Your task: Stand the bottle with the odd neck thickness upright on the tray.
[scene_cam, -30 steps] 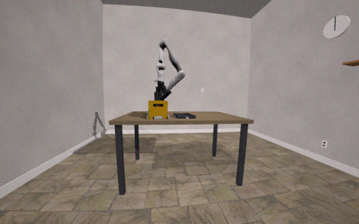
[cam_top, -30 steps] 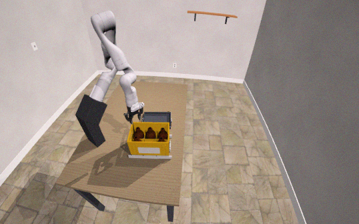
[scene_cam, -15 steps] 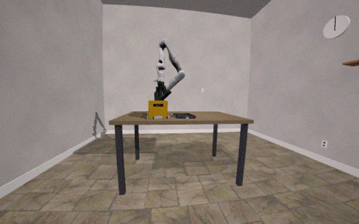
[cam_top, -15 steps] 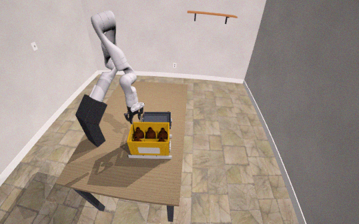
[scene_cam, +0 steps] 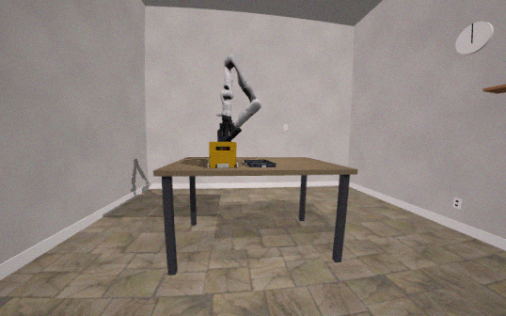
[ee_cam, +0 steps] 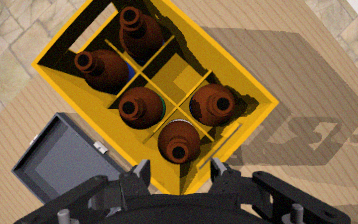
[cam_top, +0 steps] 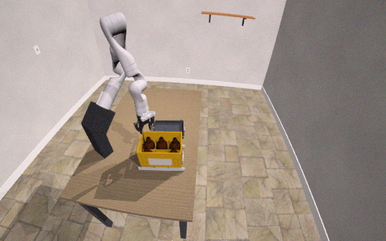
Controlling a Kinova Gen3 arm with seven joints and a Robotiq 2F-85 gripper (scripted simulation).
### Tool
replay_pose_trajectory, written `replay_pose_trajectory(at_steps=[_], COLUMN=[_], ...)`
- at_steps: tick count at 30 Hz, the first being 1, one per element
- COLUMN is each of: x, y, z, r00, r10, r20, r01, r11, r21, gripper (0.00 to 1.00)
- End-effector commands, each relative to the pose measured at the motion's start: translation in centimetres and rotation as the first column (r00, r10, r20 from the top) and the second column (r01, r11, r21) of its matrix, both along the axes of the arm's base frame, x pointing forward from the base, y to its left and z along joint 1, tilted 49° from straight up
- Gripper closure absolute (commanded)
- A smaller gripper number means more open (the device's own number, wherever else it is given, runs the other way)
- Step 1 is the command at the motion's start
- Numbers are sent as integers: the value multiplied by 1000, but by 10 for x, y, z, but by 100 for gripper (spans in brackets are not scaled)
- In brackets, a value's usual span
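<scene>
A yellow crate (ee_cam: 155,95) stands on the wooden table and holds five brown bottles in its compartments; one compartment (ee_cam: 180,75) is empty. The nearest bottle (ee_cam: 179,142) stands just ahead of my gripper (ee_cam: 180,168), whose fingers are open and empty above the crate's near corner. Other bottles stand in the wrist view at the right (ee_cam: 215,104), middle (ee_cam: 139,107), left (ee_cam: 100,69) and far end (ee_cam: 137,30). The dark grey tray (ee_cam: 62,160) lies beside the crate and is empty. In the top view the gripper (cam_top: 146,125) hovers over the crate's back left (cam_top: 160,148), next to the tray (cam_top: 168,126).
The crate (scene_cam: 222,154) and tray (scene_cam: 260,163) stand near the table's front edge in the exterior view. A dark block, the robot's base (cam_top: 97,127), leans at the table's left edge. A wall shelf (cam_top: 227,16) is far off.
</scene>
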State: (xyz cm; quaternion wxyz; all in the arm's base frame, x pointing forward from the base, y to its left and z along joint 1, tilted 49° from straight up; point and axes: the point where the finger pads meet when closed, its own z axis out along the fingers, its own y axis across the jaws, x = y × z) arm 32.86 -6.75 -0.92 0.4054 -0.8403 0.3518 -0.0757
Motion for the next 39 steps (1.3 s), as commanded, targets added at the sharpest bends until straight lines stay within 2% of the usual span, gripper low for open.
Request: replay_pose_trajectory(at_steps=[1, 24, 39], x=[2, 13, 16], y=[5, 22, 25], z=[-3, -20, -23], r00=[1000, 1000, 1000], r10=[3, 2, 2], r20=[0, 0, 0], r01=[-3, -2, -2], r11=[1000, 1000, 1000], r21=[0, 0, 0], gripper=[36, 36, 36])
